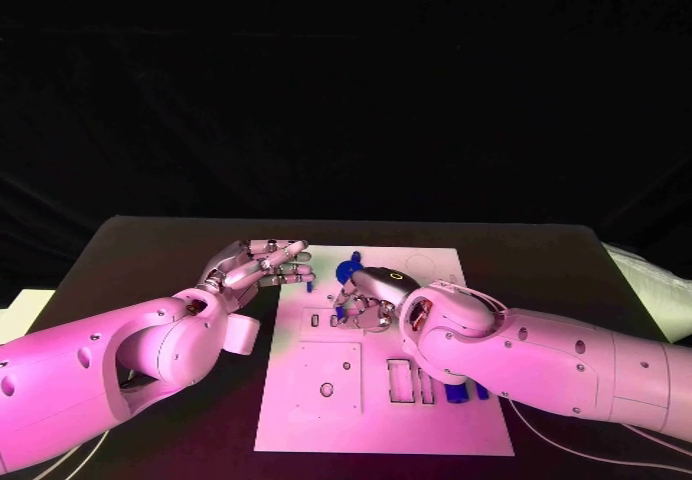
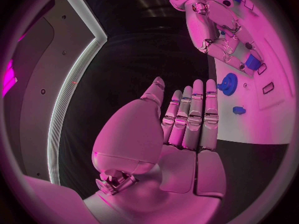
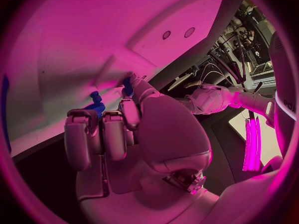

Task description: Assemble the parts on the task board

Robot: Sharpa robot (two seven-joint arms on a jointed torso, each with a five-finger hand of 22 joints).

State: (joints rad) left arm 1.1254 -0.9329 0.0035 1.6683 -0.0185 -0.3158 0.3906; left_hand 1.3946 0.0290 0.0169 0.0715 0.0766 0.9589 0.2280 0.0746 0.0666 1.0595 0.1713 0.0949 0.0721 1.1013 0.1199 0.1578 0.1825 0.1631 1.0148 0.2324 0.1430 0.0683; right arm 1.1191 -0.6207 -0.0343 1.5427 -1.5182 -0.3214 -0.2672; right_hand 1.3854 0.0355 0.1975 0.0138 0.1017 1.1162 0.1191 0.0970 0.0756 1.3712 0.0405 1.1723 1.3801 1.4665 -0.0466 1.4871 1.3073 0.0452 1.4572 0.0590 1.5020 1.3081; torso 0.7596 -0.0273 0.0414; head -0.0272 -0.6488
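Right robot hand (image 1: 368,298) pinches a blue part (image 3: 128,86) over the task board (image 1: 433,420); left robot hand (image 1: 264,262) holds nothing, fingers extended.

The black table (image 1: 159,250) has a dark, matt top, and its far edge runs straight across the scene. Behind the table hangs a black curtain (image 1: 346,110) with soft folds, which covers the whole background. Just beside the left edge of the table, lower than its top, is a pale flat object (image 1: 20,303); what it is I cannot tell. Beside the right edge of the table lies a white soft-looking thing (image 1: 646,282), partly cut by the frame. Near the front right corner of the table a thin pale cable (image 1: 577,443) curves over the dark surface.
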